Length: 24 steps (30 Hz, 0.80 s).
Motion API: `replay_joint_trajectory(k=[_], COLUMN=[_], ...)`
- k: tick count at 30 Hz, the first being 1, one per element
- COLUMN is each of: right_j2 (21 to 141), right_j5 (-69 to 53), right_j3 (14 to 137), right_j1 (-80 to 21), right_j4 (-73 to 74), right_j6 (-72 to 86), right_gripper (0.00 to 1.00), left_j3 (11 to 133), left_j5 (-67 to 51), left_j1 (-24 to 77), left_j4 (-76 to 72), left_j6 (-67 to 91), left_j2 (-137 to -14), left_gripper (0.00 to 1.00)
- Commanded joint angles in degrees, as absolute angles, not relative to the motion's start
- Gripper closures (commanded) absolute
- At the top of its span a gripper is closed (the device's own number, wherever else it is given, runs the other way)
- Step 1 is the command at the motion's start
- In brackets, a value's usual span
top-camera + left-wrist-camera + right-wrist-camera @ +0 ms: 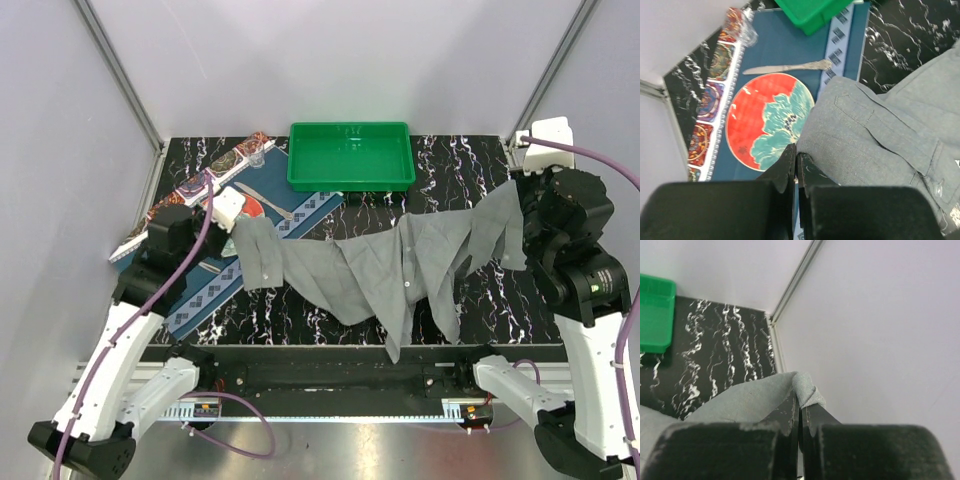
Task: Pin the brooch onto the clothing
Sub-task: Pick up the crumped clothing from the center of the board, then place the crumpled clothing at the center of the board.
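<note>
The clothing (400, 260), a plain grey button-up shirt, hangs stretched across the table between my two grippers, with a fold drooping toward the front edge. My left gripper (240, 224) is at its left end. In the left wrist view the left gripper (796, 152) has its jaws shut at the very edge of the clothing (880, 135). My right gripper (515, 200) holds the right end raised. In the right wrist view the right gripper (800, 401) is shut on a bunched fold of the clothing (740, 402). The brooch is out of view.
A green tray (350, 155) stands at the back centre. On the left lies a dark blue placemat (220, 290) with a red-and-teal plate (765, 120), a metal utensil (785, 66) and a small clear cup (747, 32). White walls close in both sides.
</note>
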<state>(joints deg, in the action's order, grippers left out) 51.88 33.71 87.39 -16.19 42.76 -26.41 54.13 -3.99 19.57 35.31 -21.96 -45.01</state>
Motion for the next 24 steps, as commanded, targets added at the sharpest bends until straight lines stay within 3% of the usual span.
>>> replay_joint_trajectory(k=[1, 9, 15, 18, 20, 24], right_j2=[52.4, 46.9, 42.3, 42.6, 47.0, 63.0], right_j5=[38.5, 38.2, 21.4, 19.0, 18.4, 13.5], right_j3=[90.4, 78.3, 67.5, 63.7, 64.9, 79.7], right_j1=[-16.3, -16.1, -16.1, -16.2, -16.2, -12.0], right_j4=[35.5, 36.1, 53.0, 48.3, 42.3, 37.6], right_j6=[-34.4, -36.1, -33.2, -37.6, -40.4, -41.8], right_gripper=[1.0, 1.0, 1.0, 1.0, 1.0, 1.0], left_j3=[61.6, 62.9, 55.8, 54.7, 57.2, 70.7], left_j5=[-5.7, -11.2, -23.0, -19.5, -14.6, -10.2], left_j1=[17.6, 15.7, 15.8, 15.8, 15.7, 14.7], left_j4=[32.4, 39.4, 52.5, 48.2, 40.6, 33.2], left_j6=[-21.6, -27.8, -43.0, -39.3, -34.6, -26.8], left_j2=[-43.5, -39.8, -34.2, -38.5, -44.7, -58.2], left_gripper=[1.0, 1.0, 1.0, 1.0, 1.0, 1.0])
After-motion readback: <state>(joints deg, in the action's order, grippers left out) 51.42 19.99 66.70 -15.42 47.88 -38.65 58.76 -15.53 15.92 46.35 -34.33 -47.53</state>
